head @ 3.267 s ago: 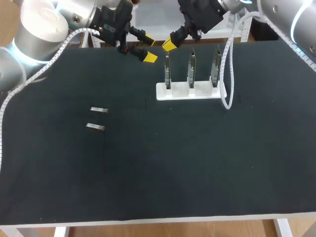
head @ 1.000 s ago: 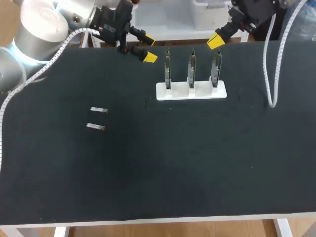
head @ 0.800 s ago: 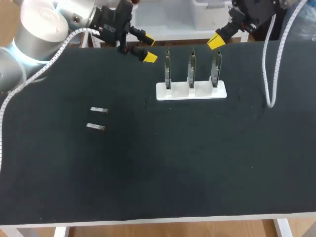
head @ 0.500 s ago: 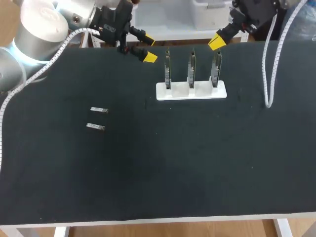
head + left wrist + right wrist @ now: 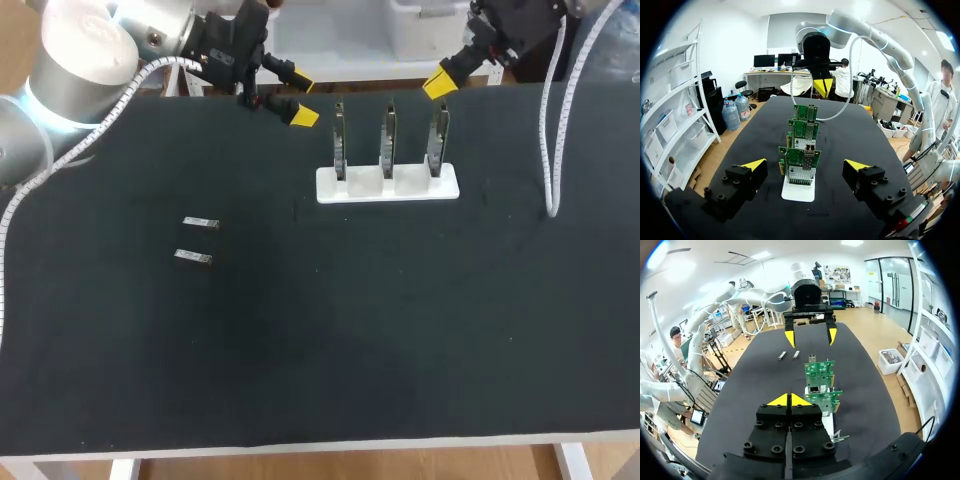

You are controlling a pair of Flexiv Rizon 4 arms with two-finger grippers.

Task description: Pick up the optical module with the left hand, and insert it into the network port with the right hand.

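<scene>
Two small silver optical modules (image 5: 201, 223) (image 5: 193, 257) lie side by side on the left of the black table; in the right wrist view they show as modules (image 5: 782, 355) (image 5: 796, 354) far ahead. Three upright green circuit boards with network ports (image 5: 387, 145) stand in a white holder (image 5: 388, 185). My left gripper (image 5: 302, 100) hangs open at the back, left of the boards and far from the modules. Its wrist view shows the boards (image 5: 802, 155) ahead of the open left gripper (image 5: 806, 165). My right gripper (image 5: 438, 85) is shut and empty, above and behind the rightmost board.
A white cable (image 5: 548, 150) hangs from my right arm over the table's right side. In the right wrist view the boards (image 5: 821, 385) stand just ahead of my shut gripper (image 5: 789, 400), with the left gripper (image 5: 810, 335) beyond them.
The right gripper has gone from beside the leftmost board to behind the rightmost one, then nearly stopped. Its cable swings a little. The left arm and the modules have not moved.
</scene>
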